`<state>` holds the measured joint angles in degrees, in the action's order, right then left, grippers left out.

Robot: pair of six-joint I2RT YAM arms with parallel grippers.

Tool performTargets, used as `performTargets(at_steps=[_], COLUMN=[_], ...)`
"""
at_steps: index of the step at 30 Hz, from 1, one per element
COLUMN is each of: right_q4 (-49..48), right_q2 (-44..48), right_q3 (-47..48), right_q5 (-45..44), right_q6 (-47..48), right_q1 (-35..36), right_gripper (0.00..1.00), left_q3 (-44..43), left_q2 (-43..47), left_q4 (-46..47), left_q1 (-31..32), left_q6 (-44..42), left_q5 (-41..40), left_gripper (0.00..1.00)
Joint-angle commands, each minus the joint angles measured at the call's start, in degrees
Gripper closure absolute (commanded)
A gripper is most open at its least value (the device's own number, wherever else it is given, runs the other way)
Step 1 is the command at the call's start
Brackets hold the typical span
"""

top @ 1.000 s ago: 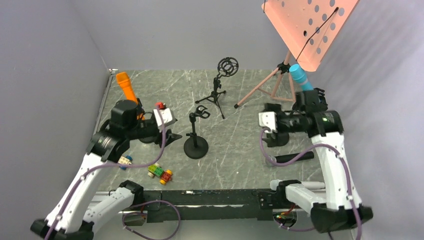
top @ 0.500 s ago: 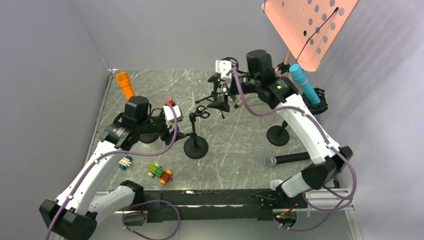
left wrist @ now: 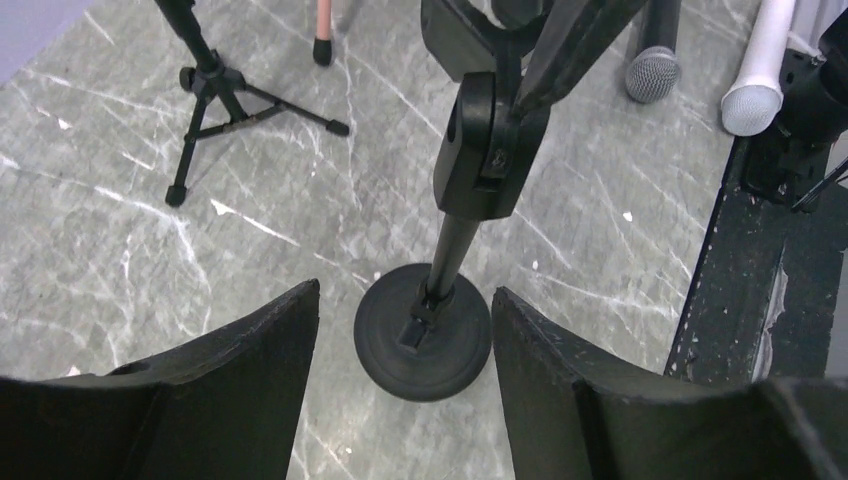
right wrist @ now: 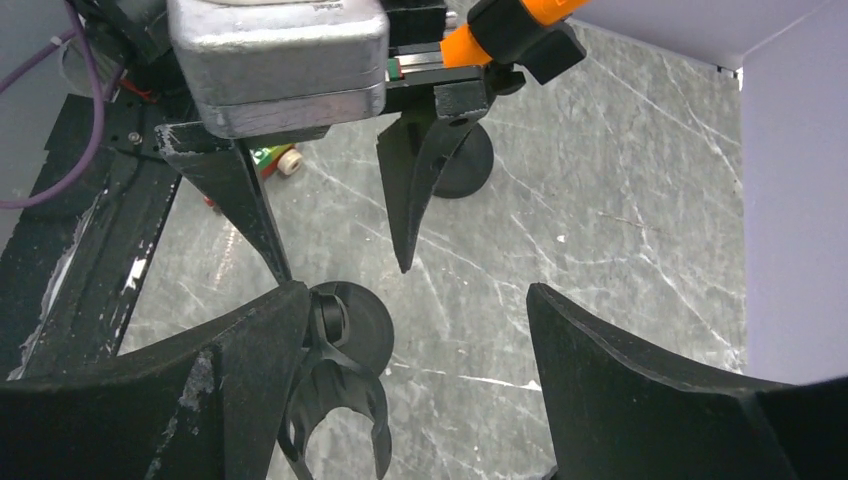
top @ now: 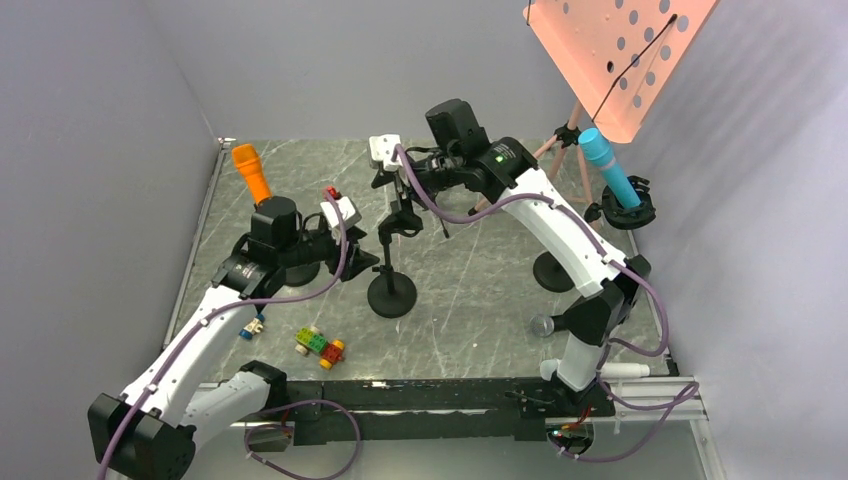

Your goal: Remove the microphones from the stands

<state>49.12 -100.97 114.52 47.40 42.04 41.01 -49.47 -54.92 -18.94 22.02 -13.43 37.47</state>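
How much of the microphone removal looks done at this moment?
Done: the middle stand holds no microphone, and a black microphone and a white microphone lie on the table. In hand: nothing; the left gripper and right gripper are open near that stand. Left: the orange microphone and blue microphone are not yet off theirs.

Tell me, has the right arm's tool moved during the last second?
Yes. The right tool moved left across the table, away from the blue microphone, and now hangs above the black round-base stand in the middle.
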Motion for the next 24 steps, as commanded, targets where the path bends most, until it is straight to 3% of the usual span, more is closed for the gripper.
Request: performTargets(at_steps=[1,7,12,19,24], right_q4=[3.0,17.5,22.0,20.0,11.9], right_q2=[-0.7,-6.9,-7.5,-6.5,-4.1], right_q3=[4.3,15.9,16.7,15.7,15.1], right_q5=[-1.9,-7.7,-13.9,-16.6,-16.7], right_q6=[0.8,8.0,10.2,8.5,1.5], right_q1=[0.9,2.8,5.1,6.6,6.7], right_gripper=[0.17,0.25,0.28,0.33,0.28], left_q3=[4.6,9.1,10.4,10.3,10.4], left_q2=[0.9,0.1,-1.0,-3.5,-3.3], left_q4=[16.3,28.8,33.8,36.4,34.6], left_q1=[-0.1,-0.1,-0.1,-0.1,-0.1], left_q6=[7.5,10.4,11.5,12.3,11.6], left_q5=[5.5,7.2,5.8,8.0,11.0], left_gripper=[0.34,0.37,0.38,0.42,0.42])
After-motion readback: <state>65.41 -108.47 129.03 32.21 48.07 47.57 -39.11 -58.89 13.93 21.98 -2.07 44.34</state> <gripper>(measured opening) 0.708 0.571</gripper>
